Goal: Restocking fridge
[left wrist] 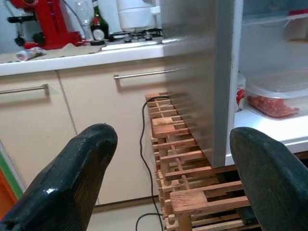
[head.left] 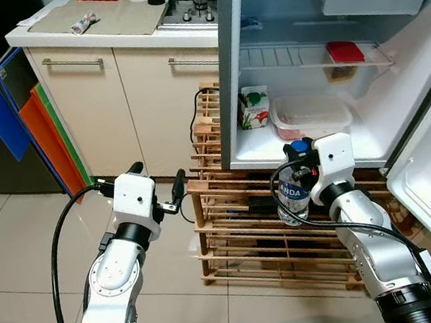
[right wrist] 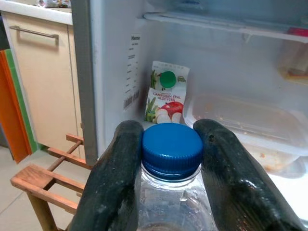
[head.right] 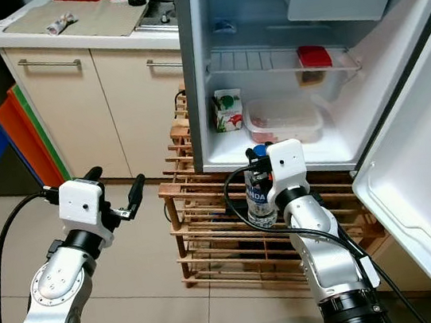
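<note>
Below open fridge point(head.left: 398, 87), left eye view: right claw point(head.left: 297, 168) clamped round water bottle point(head.left: 291, 199), held upright just in front of wooden rack point(head.left: 233, 231); left claw point(head.left: 159, 187) spread wide, holding nothing. Left wrist view: both fingers point(left wrist: 72, 178) far apart, counter point(left wrist: 72, 57) beyond. Right wrist view: blue cap point(right wrist: 172, 147) pinched between fingers, juice carton point(right wrist: 165, 94) on fridge floor behind, label partly readable "...EPAL ALOE VERA", plastic tub point(right wrist: 245, 122) beside it.

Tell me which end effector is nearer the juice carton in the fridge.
Right. The right end effector holds a water bottle just before the juice carton; the left end effector hangs beside the fridge.
</note>
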`<state>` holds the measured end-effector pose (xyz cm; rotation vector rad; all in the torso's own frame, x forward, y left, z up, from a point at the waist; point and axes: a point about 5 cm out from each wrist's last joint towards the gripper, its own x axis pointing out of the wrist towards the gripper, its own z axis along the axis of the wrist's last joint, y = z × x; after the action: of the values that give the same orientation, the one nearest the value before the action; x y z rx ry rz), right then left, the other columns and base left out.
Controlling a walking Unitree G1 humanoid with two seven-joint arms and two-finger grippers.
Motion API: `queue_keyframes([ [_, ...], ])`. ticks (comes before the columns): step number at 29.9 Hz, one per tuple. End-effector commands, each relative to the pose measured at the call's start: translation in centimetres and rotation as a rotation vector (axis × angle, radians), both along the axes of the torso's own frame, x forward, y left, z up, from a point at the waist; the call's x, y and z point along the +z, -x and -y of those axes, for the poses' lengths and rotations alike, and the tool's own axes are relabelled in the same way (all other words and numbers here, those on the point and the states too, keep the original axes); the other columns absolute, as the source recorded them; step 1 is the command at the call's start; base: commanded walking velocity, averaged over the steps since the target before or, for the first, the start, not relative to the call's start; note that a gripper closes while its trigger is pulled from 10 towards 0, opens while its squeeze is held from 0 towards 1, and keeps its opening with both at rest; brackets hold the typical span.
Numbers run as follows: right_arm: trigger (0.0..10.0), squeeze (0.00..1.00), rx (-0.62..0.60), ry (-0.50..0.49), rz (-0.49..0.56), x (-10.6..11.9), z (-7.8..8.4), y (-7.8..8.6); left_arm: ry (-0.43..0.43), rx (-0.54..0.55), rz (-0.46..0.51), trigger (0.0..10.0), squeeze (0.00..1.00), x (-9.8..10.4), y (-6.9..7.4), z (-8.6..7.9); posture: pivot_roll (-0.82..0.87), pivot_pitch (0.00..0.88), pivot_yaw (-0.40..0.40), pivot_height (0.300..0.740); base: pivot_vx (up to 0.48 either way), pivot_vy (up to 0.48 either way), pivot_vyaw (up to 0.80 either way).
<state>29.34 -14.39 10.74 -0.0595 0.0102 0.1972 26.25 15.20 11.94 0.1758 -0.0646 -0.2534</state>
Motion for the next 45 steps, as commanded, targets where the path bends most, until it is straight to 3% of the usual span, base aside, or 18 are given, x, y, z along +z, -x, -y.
queue_keyframes([
  [1, 0.0, 0.0, -0.014, -0.002, 0.024, 0.5, 0.6, 0.0, 0.008, -0.022, -0.005, 10.0, 0.0, 0.1, -0.4, 0.5, 0.02, 0.0, -0.045, 0.74, 0.0, 0.48, -0.7],
  [12, 0.0, 0.0, -0.023, 0.011, 0.002, -0.3, 1.0, 0.2, -0.007, -0.044, -0.006, 10.0, 0.0, 0.1, -0.4, 0.5, 0.03, 0.0, -0.044, 0.74, 0.0, 0.458, -0.7],
  [41, 0.0, 0.0, -0.08, 0.012, 0.005, -0.6, 1.9, 0.0, -0.026, -0.064, -0.021, 10.0, 0.0, 0.1, -0.7, 0.9, 0.02, 0.0, -0.034, 0.74, 0.0, 0.0, -0.69],
  [45, 0.0, 0.0, -0.081, 0.012, 0.004, -0.6, 1.9, 0.0, -0.023, -0.079, -0.012, 10.0, 0.0, 0.2, -0.7, 1.1, 0.02, 0.0, -0.035, 0.74, 0.0, 0.452, -0.69],
])
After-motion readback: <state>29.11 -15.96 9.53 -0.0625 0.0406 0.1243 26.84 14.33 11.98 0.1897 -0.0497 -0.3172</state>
